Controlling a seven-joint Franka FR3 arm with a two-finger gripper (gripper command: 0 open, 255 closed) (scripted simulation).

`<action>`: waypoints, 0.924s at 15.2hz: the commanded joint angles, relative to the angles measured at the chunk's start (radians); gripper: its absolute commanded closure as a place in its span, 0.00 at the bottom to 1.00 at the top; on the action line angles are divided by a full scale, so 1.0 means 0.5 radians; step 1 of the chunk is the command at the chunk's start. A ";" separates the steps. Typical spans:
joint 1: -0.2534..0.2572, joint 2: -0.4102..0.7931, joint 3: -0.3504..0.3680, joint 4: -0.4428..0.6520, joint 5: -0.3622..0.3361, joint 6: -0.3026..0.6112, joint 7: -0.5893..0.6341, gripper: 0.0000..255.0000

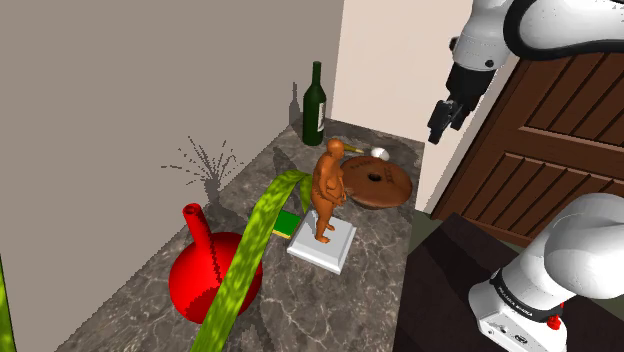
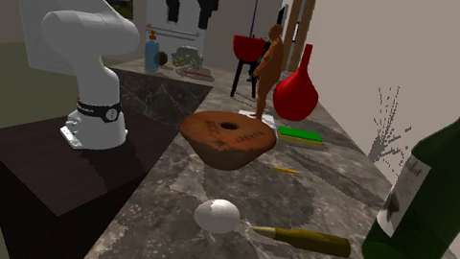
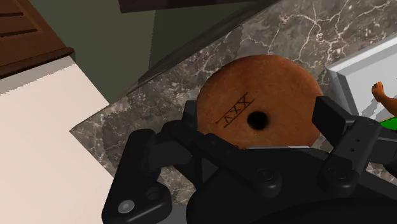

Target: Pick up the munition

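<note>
The gripper [image 1: 443, 122] hangs high in the air with its fingers spread and nothing between them. In the shoulder view it is off the right of the table's [image 1: 150, 300] far end, in front of a brown panelled door [image 1: 540, 150]. The munition [image 2: 301, 239], a brass-coloured cartridge, lies flat on the marbled table at that far end, well apart from the gripper. In the second exterior view it is near the camera, its pointed tip just beside a white egg [image 2: 218, 216] on its left and its base close to a dark green wine bottle [image 2: 447, 182] on its right. Farther along stands a brown disc [image 2: 227, 138] with a hole in its middle. Beyond that are an orange figurine [image 2: 271, 63] on a white base and a red vase [image 2: 296, 92].
</note>
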 commanded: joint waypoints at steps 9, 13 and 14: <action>-0.018 0.451 -0.195 -0.011 -0.071 0.522 -0.331 0.00; -0.015 0.728 -0.281 0.062 -0.067 0.753 -0.499 0.00; -0.013 0.800 -0.301 0.089 -0.060 0.806 -0.543 0.00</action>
